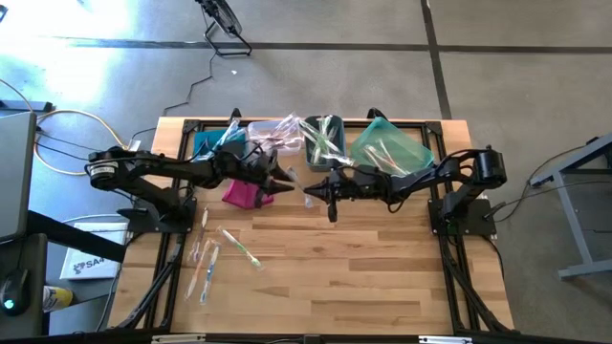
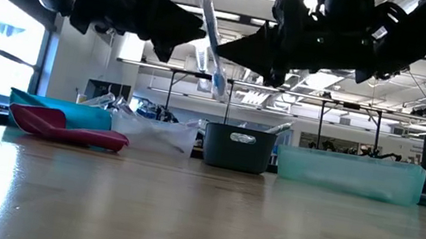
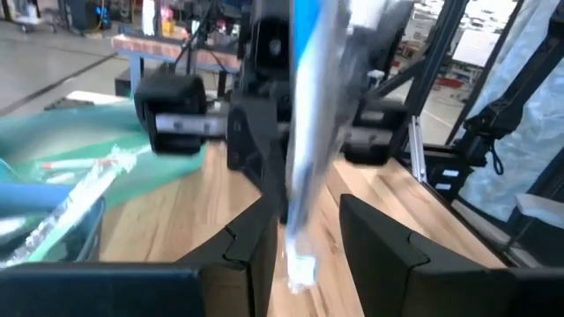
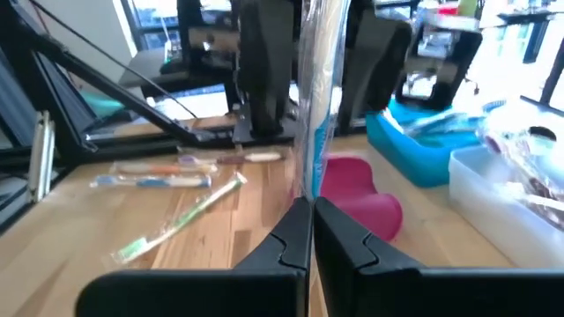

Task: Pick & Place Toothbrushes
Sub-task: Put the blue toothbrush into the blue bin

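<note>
Where the wooden table [image 1: 363, 277] comes nearest the front edge, on the left arm's side, a small scatter of loose toothbrushes [image 1: 212, 256] lies flat on the boards. They are a few pale wrapped sticks, one with a green handle [image 4: 181, 220] and one with blue on it [image 4: 154, 181], close together but pointing different ways. Farther in, over the middle of the table, the two arms meet tip to tip above the surface. The right gripper [image 4: 312, 207] has its fingers pressed together around the middle of one wrapped toothbrush [image 2: 213, 45], a clear sleeve with a blue handle inside. It holds this toothbrush up off the table, leaning a little from upright in the low view. The left gripper [image 3: 306, 211] faces it from the other side with its fingers apart. The same toothbrush [image 3: 304, 167] passes through the gap between them, and daylight shows on either side of the sleeve, so the pads do not seem to press on it. Beneath the left gripper a magenta pouch [image 1: 244, 194] lies on the wood. Beyond that, along the back edge, stand four bins in a row. On the left is a blue bin [image 1: 206, 143], then a clear bin [image 1: 273, 134] holding crinkled wrappers. Next is a dark grey bin [image 1: 323, 143] with more wrapped toothbrushes sticking out of it. On the right is a wide teal bin [image 1: 392, 148] with several pale sticks lying inside.
</note>
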Robot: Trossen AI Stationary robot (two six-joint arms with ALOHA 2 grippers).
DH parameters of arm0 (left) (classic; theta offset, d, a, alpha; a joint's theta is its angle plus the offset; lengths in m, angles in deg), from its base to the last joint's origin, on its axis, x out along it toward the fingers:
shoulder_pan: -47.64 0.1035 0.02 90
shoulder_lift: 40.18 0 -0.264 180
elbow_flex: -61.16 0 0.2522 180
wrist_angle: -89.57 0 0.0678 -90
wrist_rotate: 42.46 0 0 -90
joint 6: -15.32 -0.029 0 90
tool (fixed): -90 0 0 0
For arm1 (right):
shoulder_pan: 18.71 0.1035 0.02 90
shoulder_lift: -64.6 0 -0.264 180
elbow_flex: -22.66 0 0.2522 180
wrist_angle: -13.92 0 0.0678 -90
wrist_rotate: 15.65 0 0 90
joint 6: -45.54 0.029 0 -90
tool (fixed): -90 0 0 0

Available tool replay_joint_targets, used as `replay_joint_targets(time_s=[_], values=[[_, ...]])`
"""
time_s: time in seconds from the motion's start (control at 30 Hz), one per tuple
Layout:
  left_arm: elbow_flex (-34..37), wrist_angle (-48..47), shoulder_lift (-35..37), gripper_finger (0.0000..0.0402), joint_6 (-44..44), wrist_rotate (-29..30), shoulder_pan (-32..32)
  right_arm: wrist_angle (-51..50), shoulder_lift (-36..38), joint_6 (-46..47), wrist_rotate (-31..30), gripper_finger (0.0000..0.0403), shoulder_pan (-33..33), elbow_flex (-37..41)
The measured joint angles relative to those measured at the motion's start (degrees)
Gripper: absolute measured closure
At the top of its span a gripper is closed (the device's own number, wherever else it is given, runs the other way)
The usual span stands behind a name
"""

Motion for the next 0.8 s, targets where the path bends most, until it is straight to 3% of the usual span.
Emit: replay_joint_targets(time_s=[0.23, 0.8], values=[[-0.2, 4.1, 0.0, 0.0280, 0.1, 0.0, -0.1, -2.0, 0.0, 0.0, -0.1, 0.0399, 0.0, 0.0], [-5.7, 1.7, -4.4, 0.0280, 0.0, 2.4, -3.7, -2.2, 0.0, 0.0, 0.0, 0.0399, 0.0, 0.0]])
